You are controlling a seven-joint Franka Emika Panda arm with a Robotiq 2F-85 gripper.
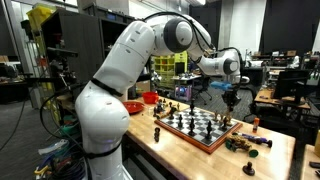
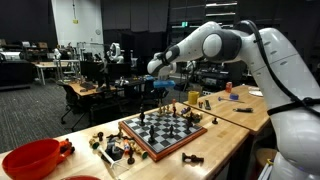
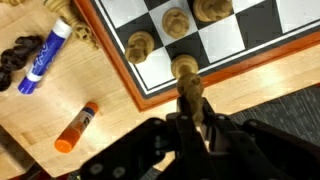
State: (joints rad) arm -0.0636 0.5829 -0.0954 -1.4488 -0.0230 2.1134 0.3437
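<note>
Piece (image 3: 186, 72) stays clear of the other pieces (image 3: 141, 45) because our gripper (image 3: 190, 112) holds it clamped, upright, above the board's (image 3: 240, 62) edge.

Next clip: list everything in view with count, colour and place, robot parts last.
chessboard: one, black and white squares, reddish frame, on the table
wooden table: one, light wood, under everything
pieces on the board: many, light and dark, exact count unclear
pieces off the board: several, mostly dark, on the table beside the board
held chess piece: one, tan, over the board's edge
blue-and-white stick: one, lying beside the board
orange stick: one, standing upright on the table
red bowl: one clearly seen, at the table's end
arm: one, white
pincer: one, dark, shut on the held chess piece
</note>
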